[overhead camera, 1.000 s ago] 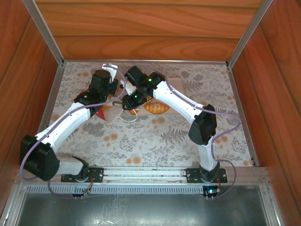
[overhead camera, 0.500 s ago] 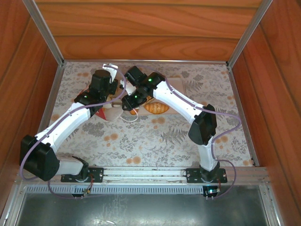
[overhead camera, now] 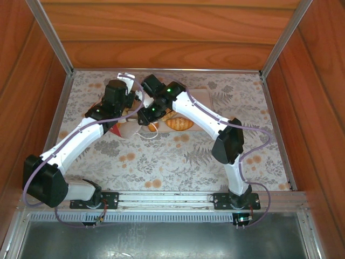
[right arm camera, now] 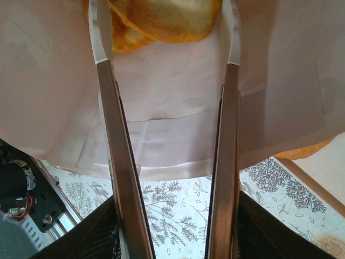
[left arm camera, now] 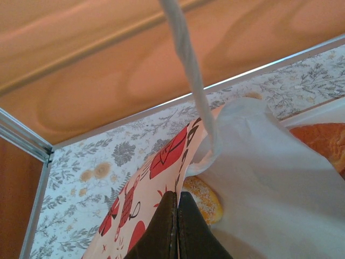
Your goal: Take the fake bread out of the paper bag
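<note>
The paper bag lies tipped at the table's back left, white with red marks and a string handle. My left gripper is shut on the bag's upper edge, holding the mouth up. Just inside lies a yellow-orange bun. My right gripper reaches into the bag's mouth. Its jaws stand apart, one fingertip on each side of a golden piece of fake bread. Whether they press on it I cannot tell. Another loaf lies outside, to the right of the bag.
A pale pink tray sits beneath the loose loaf, under the right forearm. Wooden walls and metal rails close the table at the back and both sides. The two wrists nearly touch above the bag. Floral tablecloth lies toward the near edge.
The right gripper has pushed a little left and deeper into the bag, and its jaws have spread slightly. The left gripper has kept its hold on the bag's edge.
</note>
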Controlling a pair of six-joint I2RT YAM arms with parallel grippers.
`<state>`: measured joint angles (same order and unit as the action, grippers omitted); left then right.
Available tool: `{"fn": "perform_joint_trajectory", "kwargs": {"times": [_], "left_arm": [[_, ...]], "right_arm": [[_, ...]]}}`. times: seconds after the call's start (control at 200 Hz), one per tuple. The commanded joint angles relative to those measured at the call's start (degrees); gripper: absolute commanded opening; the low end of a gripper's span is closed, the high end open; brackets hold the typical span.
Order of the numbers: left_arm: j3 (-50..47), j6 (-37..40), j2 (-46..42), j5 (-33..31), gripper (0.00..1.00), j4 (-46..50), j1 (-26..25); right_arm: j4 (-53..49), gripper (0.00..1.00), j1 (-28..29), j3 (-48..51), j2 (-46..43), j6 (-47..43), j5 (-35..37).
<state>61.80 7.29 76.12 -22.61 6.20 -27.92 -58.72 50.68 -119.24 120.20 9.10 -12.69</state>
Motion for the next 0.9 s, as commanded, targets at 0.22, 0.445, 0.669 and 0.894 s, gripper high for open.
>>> {"fn": "perform_joint_trajectory", "kwargs": {"times": [0.22, 0.445, 0.669, 0.894], "left_arm": [[0.95, 0.25, -0.94, -0.56, 0.00, -1.54, -0.40], [0.51, 0.40, -0.45, -1.88, 0.00, -1.54, -0.38], [0.46, 0.57, 0.28, -3.13, 0.00, -1.89, -0.40], [0.34, 0.80, 0.29, -3.36, 0.00, -1.90, -0.38]], "right_arm": [[0.61, 0.34, 0.55, -1.06, -0.67, 0.27, -1.17], [1.66, 0.18, 0.53, 0.97, -3.91, 2.24, 1.81], [2.38, 0.09, -0.47, 3.46, -7.11, 5.34, 3.68], [2.04, 0.08, -2.08, 5.99, -10.22, 9.05, 5.13]]}}
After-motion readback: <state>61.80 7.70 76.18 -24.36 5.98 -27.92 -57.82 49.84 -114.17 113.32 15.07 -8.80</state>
